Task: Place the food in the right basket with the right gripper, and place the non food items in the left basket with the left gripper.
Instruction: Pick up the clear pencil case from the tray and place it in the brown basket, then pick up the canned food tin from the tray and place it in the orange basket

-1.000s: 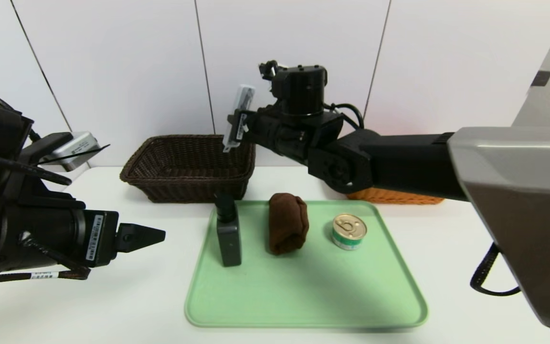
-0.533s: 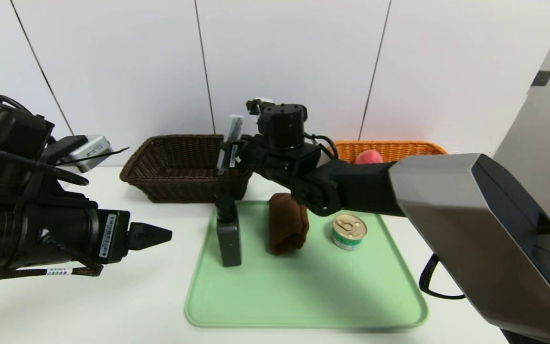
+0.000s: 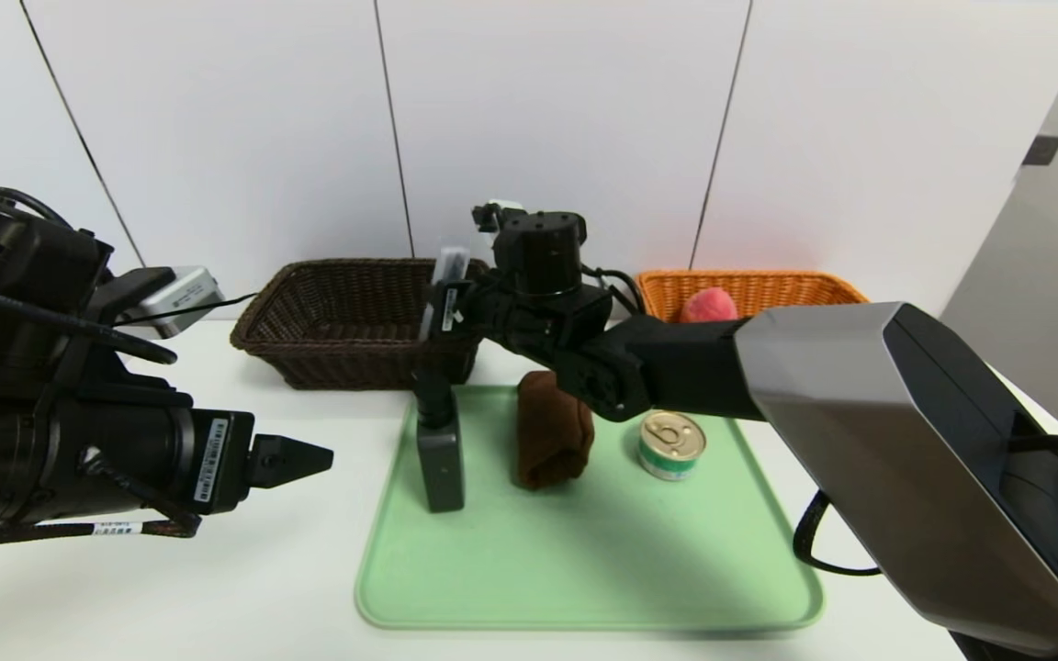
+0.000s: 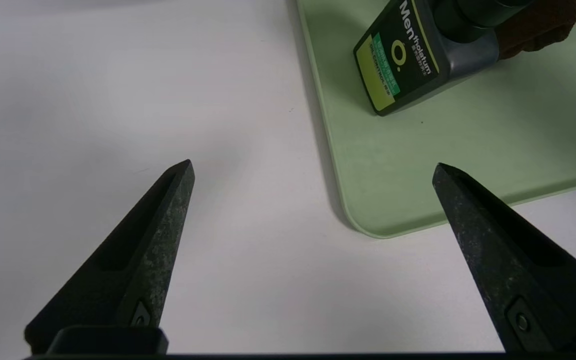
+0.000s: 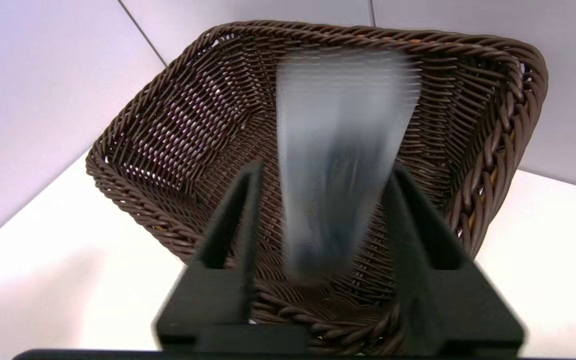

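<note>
Release of a pale pack (image 5: 338, 125) into the left basket (image 5: 143, 107), judging by the blur and by the gap on both sides of it. Right gripper (image 5: 325, 167) over that dark basket, jaws apart, with the pack between and slightly beyond the fingertips, no firm hold to be seen. Probably a non-food thing, though with the right arm at the drop instead of the left, contrary to the task wording. Too smeared to read any label.

Next, as a judgement: wait for the pack to settle inside, then lift clear of the rim and swing back toward the robot's right, leaving room for the left arm. Some risk of a catch on the near wall if moved too soon.

Left gripper (image 4: 313, 162) wide and holding nothing, above the table just beside the tray (image 3: 584, 578). Bottle (image 3: 442, 468) upright on the tray near its left edge, well apart from those jaws and likely the left arm's next pick. Cloth (image 3: 552, 445) to the right of the bottle, also for the left basket. Can (image 3: 673, 442) farther right, on the tray, presumably food for the right arm. Pink thing (image 3: 711, 304) already in the right basket (image 3: 786, 283). Sorting only partly done, with three things left on the tray.
</note>
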Controlling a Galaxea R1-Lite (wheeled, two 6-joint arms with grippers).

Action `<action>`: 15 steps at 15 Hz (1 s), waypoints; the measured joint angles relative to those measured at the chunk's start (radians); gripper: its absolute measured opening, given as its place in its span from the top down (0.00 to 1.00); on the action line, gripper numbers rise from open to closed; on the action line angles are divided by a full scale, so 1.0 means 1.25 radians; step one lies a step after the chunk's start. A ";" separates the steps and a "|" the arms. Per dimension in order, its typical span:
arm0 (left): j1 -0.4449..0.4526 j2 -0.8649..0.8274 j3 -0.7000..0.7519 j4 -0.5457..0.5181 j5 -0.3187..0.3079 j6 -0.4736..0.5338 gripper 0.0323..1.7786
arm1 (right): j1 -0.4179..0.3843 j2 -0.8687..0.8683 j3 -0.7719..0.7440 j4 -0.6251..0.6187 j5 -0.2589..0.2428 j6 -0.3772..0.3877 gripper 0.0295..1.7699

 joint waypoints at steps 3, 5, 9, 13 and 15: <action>-0.002 -0.002 0.000 0.000 0.007 -0.001 0.05 | 0.003 -0.002 0.000 -0.024 -0.002 0.001 0.37; -0.002 -0.004 0.000 0.001 0.012 0.000 0.05 | 0.004 -0.002 0.000 -0.091 -0.002 -0.003 0.29; -0.002 -0.017 0.008 0.001 0.013 0.000 0.05 | 0.000 -0.035 0.002 -0.103 -0.023 -0.111 0.19; -0.002 -0.041 0.012 0.002 0.013 0.000 0.05 | 0.011 -0.137 0.002 -0.009 -0.041 -0.134 0.13; -0.002 -0.056 0.010 0.002 0.011 0.005 0.05 | 0.031 -0.185 0.002 0.004 -0.103 -0.177 0.11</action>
